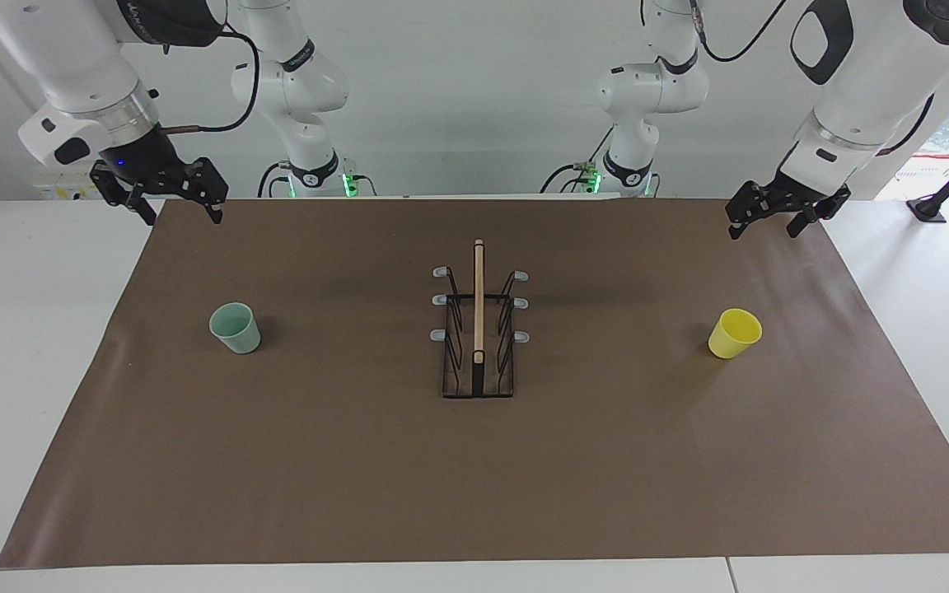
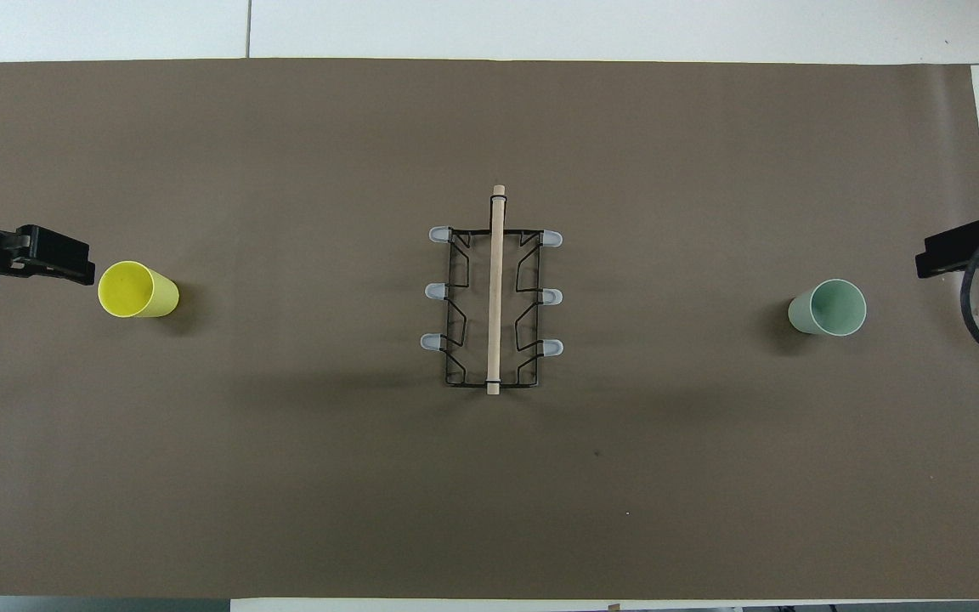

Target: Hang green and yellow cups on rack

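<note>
Rack (image 1: 479, 329) sits mid-mat, all 6 prongs bare. Green cup (image 1: 235, 328) stands upright toward the right arm's end, yellow cup (image 1: 735, 333) toward the left arm's end. Left gripper (image 1: 763, 224) and right gripper (image 1: 180, 207) hang spread wide, holding nothing, over the mat's short ends well apart from the rack.

Brown mat (image 1: 359, 461) — spread across white table (image 1: 30, 329).

One camera sits high across the desk (image 1: 46, 329), facing the robots and looking down at a slant, far enough to take in both arms. The other hangs high over the middle of the table, looking steeply down. Both share the brown mat (image 1: 474, 478), rack (image 1: 479, 329) and two cups, half a turn apart.
</note>
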